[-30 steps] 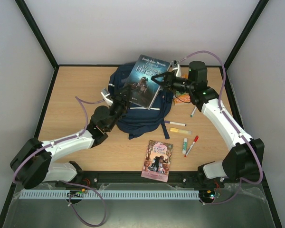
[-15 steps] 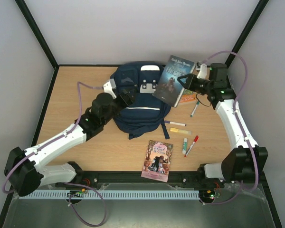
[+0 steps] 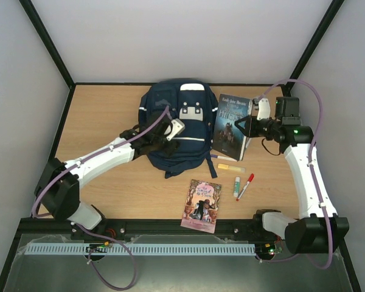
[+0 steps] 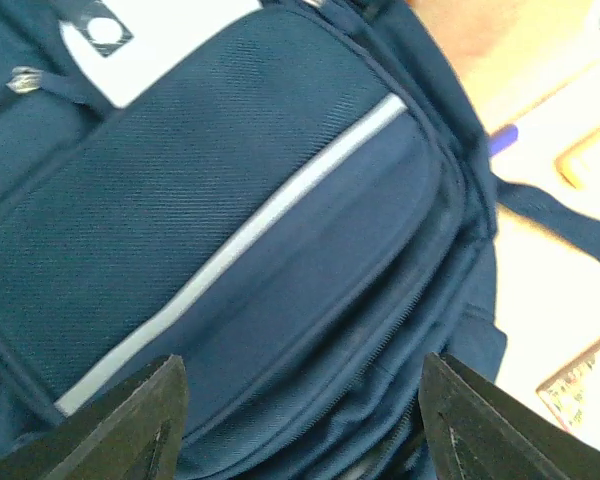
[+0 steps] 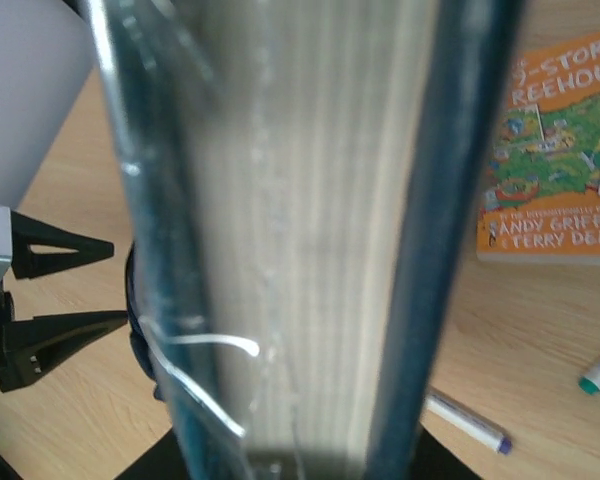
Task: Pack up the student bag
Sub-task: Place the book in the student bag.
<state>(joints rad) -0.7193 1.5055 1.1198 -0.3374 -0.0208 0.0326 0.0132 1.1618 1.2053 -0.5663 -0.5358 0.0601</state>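
Observation:
The navy student bag (image 3: pixel 170 106) lies flat at the back middle of the table, with its white patches and stripe showing. My left gripper (image 3: pixel 171 130) hovers over its front pocket, open and empty. In the left wrist view the fingers (image 4: pixel 130 420) stand wide apart above the bag fabric (image 4: pixel 280 250). My right gripper (image 3: pixel 242 125) is shut on a dark blue book (image 3: pixel 232 125) and holds it tilted just right of the bag. The book's page edge (image 5: pixel 300 240) fills the right wrist view and hides the fingers.
A pink book (image 3: pixel 202 205) lies near the front edge. A yellow highlighter (image 3: pixel 230 167), a white pen (image 3: pixel 224 158), a glue stick (image 3: pixel 236 186) and a red marker (image 3: pixel 246 186) lie right of the bag. An orange book (image 5: pixel 560 170) lies on the table beyond the held book.
My right gripper has carried the blue book from above the bag to its right side and lower. My left gripper has swung right across the bag's front.

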